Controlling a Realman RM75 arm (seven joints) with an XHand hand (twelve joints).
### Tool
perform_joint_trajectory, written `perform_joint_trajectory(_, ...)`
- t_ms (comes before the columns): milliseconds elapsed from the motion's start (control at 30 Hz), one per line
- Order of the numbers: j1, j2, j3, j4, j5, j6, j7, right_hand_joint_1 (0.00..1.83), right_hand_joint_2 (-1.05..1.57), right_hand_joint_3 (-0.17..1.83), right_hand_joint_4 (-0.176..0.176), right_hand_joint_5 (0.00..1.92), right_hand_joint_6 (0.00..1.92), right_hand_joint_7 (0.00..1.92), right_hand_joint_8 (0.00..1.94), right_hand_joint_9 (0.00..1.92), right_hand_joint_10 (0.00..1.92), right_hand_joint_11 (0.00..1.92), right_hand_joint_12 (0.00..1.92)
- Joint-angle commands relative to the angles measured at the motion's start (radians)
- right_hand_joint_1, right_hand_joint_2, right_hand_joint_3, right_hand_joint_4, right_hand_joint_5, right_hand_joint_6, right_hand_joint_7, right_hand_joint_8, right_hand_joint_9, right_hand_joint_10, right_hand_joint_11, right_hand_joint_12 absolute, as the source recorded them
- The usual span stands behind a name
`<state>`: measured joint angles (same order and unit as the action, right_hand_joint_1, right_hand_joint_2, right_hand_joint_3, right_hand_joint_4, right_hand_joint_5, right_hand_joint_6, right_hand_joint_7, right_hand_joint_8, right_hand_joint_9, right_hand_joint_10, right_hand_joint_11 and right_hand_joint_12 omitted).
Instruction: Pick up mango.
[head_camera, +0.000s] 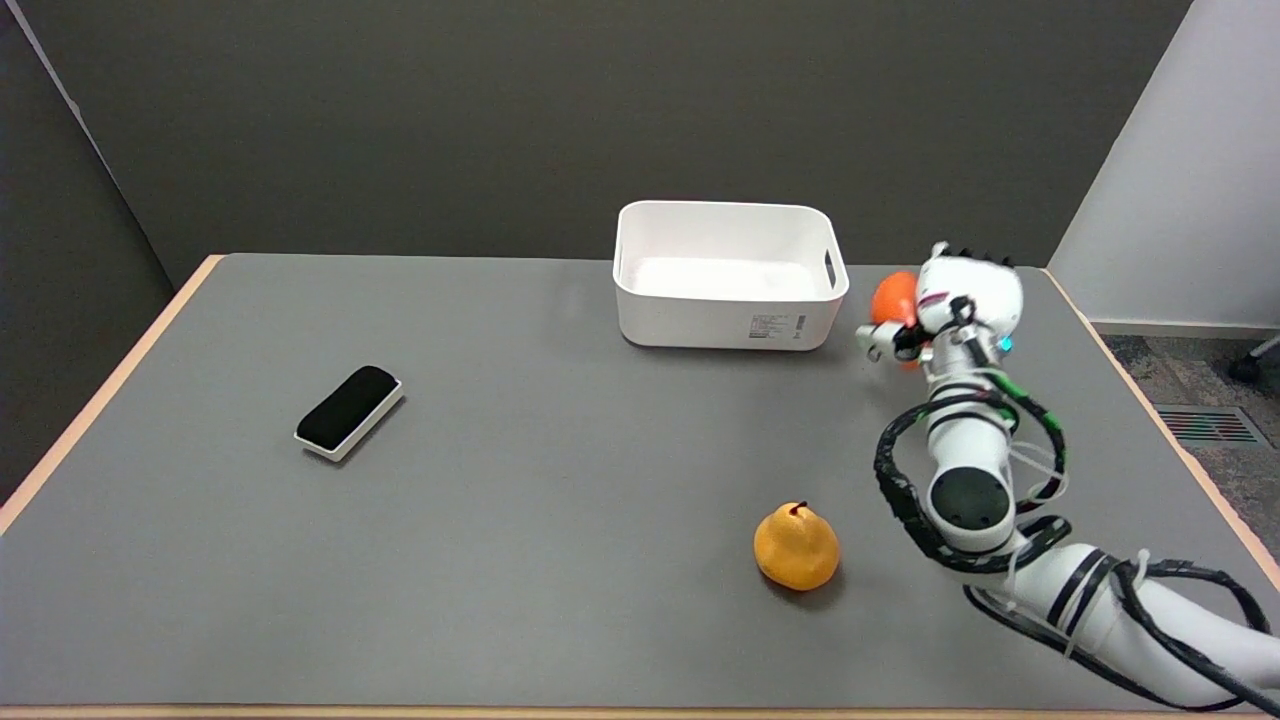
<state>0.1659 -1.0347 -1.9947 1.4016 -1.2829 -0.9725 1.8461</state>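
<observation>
Right hand sat at table's far right, just right of white bin. Fingers curled around orange-red mango, gripping it; mango showed just above and behind fingers (mostly hidden by hand), beside bin's right wall. Whether mango was lifted off grey table could not be told. Yellow-orange pear stood upright well nearer camera than fingers, slightly left. Black eraser in white holder lay far left of fingers.
</observation>
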Motion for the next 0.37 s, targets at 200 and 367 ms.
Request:
perform_joint_trajectory(200, 0.195, 0.057, -0.08, 0.06, -0.226, 0.043, 0.069, 1.15, 1.3, 0.11, -0.176, 0.37, 1.57, 0.75, 1.57, 0.82, 1.43, 0.76, 1.88)
perform_joint_trajectory(367, 0.36, -0.025, -0.185, -0.103, -0.226, 0.187, 0.122, 1.17, 1.23, 0.13, -0.176, 0.63, 1.49, 0.69, 1.51, 0.83, 1.37, 0.77, 1.88)
